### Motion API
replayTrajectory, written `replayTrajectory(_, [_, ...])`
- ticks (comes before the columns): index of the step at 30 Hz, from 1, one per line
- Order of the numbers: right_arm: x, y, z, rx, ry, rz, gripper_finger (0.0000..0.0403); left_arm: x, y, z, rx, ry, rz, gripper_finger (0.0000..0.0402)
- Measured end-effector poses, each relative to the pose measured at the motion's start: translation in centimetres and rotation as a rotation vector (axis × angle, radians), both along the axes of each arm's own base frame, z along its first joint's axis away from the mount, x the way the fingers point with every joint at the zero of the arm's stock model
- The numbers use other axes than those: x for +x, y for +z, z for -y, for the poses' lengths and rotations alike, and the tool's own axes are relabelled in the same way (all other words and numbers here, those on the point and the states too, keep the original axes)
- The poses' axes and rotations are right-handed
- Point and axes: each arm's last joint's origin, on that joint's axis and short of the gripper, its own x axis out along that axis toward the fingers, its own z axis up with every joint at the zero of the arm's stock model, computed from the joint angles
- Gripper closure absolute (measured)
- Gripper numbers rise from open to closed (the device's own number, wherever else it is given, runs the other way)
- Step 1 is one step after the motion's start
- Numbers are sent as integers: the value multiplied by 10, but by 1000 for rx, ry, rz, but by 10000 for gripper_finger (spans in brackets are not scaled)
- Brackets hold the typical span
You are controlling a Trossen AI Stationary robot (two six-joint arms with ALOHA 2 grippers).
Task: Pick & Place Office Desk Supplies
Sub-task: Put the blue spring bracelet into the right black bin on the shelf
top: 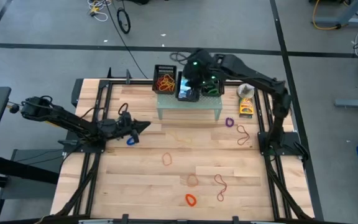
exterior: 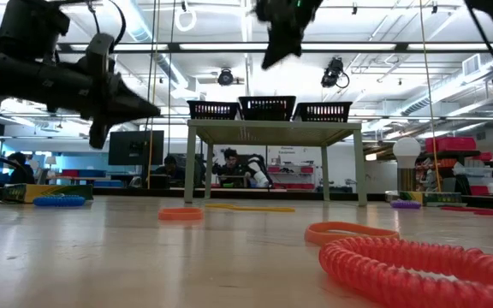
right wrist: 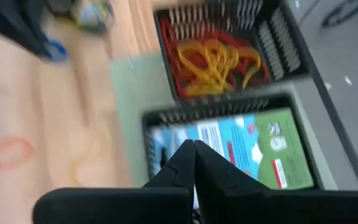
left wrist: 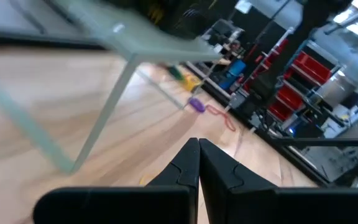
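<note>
We see the wooden table with rubber bands scattered on it. On the pale stand, baskets hold more bands. Above them hangs the right gripper, fingers pressed together, empty. The left gripper is likewise pressed together, low over the table's left side.

A pale green stand with a flat top and thin legs sits toward the far edge of the light wooden plank table. Three black slatted plastic baskets stand in a row on its top. To the right of the stand rests a white ball-topped object (its base is hard to make out). Beyond the table, a grey floor carries a loose black cable.
</note>
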Motion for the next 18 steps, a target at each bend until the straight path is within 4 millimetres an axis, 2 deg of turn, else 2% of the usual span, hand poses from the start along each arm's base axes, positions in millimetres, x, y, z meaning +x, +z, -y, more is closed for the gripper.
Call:
replayTrajectory(3, [-6,13,-8,15,24,106,396,7,11,1,80,-4,5,396])
replayTrajectory(7, [-17,-1,-15,54,5,175,398,17,26,-1,140,5,19,395])
replayTrajectory(14, [-65,-18,-37,111,-93,331,400,38,47,-6,158,31,-114,395])
replayTrajectory(18, [-91,-20,-54,99,-118,412,400,50,69,-8,161,9,-262,395])
